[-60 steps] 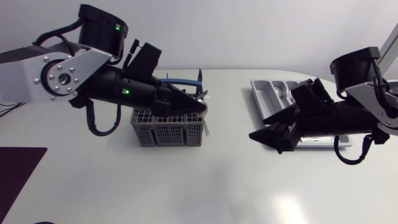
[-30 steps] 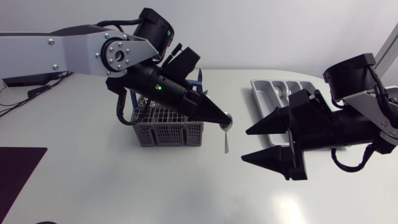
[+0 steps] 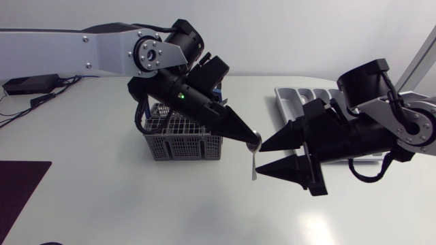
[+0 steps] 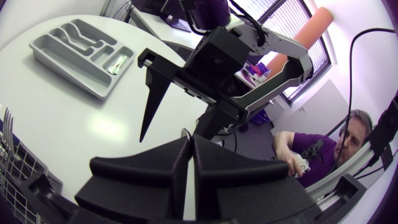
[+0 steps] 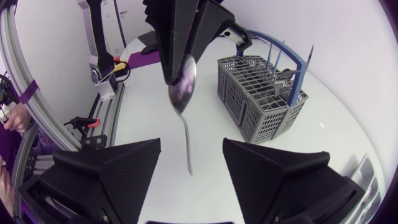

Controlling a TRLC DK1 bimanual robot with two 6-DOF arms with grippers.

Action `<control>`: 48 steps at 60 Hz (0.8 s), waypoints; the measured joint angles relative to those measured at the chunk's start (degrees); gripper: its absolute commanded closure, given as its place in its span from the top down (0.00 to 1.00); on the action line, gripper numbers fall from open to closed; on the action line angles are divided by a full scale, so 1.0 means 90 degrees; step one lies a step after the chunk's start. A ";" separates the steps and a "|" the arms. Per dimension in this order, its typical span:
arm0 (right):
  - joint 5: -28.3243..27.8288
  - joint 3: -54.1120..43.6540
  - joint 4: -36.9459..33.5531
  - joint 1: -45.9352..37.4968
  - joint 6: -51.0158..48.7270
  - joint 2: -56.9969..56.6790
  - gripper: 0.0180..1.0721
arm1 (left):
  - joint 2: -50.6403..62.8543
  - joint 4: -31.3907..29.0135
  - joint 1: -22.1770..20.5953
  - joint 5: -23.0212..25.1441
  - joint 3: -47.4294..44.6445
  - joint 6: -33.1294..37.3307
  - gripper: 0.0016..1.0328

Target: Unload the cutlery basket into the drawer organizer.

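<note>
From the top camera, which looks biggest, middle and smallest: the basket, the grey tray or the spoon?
Basket: looks biggest of what shows.
Grey tray: maybe as big; my right arm hides much of it, so unsure.
Spoon: clearly smallest.

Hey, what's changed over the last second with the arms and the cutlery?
The left gripper lifted a spoon from the basket and carried it toward the right gripper, which opened and moved in so the handle hangs between its jaws. The basket and organizer stayed put.
</note>
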 measured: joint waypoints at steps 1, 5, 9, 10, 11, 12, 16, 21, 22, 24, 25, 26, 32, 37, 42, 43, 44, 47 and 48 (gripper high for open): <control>-0.0010 0.0010 0.0005 0.0012 0.0002 0.0007 0.50 | 0.0000 0.0000 -0.0010 0.0002 0.0007 0.0002 0.06; -0.0080 0.0046 0.0046 0.0056 0.0000 0.0034 0.45 | 0.0000 -0.0029 -0.0041 0.0024 0.0034 0.0002 0.06; -0.0085 0.0058 0.0061 0.0097 0.0002 0.0041 0.39 | 0.0000 -0.0051 -0.0063 0.0068 0.0049 0.0005 0.06; -0.0095 0.0058 0.0063 0.0109 0.0002 0.0041 0.39 | 0.0000 -0.0063 -0.0073 0.0075 0.0053 0.0005 0.06; -0.0100 0.0061 0.0063 0.0119 0.0000 0.0041 0.39 | 0.0000 -0.0070 -0.0080 0.0087 0.0056 0.0007 0.06; -0.0104 0.0066 0.0063 0.0121 0.0002 0.0041 0.38 | 0.0000 -0.0085 -0.0083 0.0092 0.0058 0.0007 0.06; -0.0124 0.0085 0.0061 0.0138 0.0002 0.0053 0.36 | 0.0000 -0.0092 -0.0083 0.0095 0.0058 0.0022 0.06; -0.0129 0.0107 0.0058 0.0160 0.0002 0.0061 0.32 | 0.0000 -0.0092 -0.0083 0.0095 0.0058 0.0022 0.06; -0.0136 0.0107 0.0058 0.0160 0.0000 0.0061 0.30 | 0.0000 -0.0095 -0.0083 0.0095 0.0058 0.0022 0.06; -0.0148 0.0107 0.0053 0.0163 0.0002 0.0063 0.28 | 0.0000 -0.0095 -0.0083 0.0095 0.0058 0.0022 0.06; -0.0148 0.0107 0.0056 0.0165 0.0000 0.0063 0.28 | 0.0000 -0.0095 -0.0083 0.0095 0.0058 0.0024 0.06; -0.0153 0.0107 0.0053 0.0165 0.0002 0.0063 0.27 | 0.0000 -0.0095 -0.0083 0.0095 0.0058 0.0024 0.06; -0.0197 0.0107 0.0039 0.0165 0.0000 0.0063 0.27 | 0.0000 -0.0114 -0.0083 0.0095 0.0058 0.0075 0.06; -0.0202 0.0107 0.0017 0.0165 0.0002 0.0063 0.26 | 0.0000 -0.0119 -0.0083 0.0097 0.0058 0.0121 0.06; -0.0221 0.0107 -0.0017 0.0165 0.0000 0.0063 0.26 | 0.0000 -0.0141 -0.0083 0.0114 0.0058 0.0124 0.06; -0.0221 0.0107 -0.0034 0.0165 0.0000 0.0063 0.26 | 0.0000 -0.0148 -0.0083 0.0114 0.0058 0.0124 0.06; -0.0221 0.0107 -0.0036 0.0165 0.0000 0.0063 0.26 | 0.0000 -0.0158 -0.0083 0.0114 0.0058 0.0124 0.06; -0.0221 0.0107 -0.0080 0.0165 0.0000 0.0053 0.24 | 0.0000 -0.0163 -0.0083 0.0114 0.0058 0.0143 0.06; -0.0221 0.0107 -0.0092 0.0165 0.0000 0.0051 0.23 | 0.0000 -0.0163 -0.0083 0.0114 0.0058 0.0143 0.06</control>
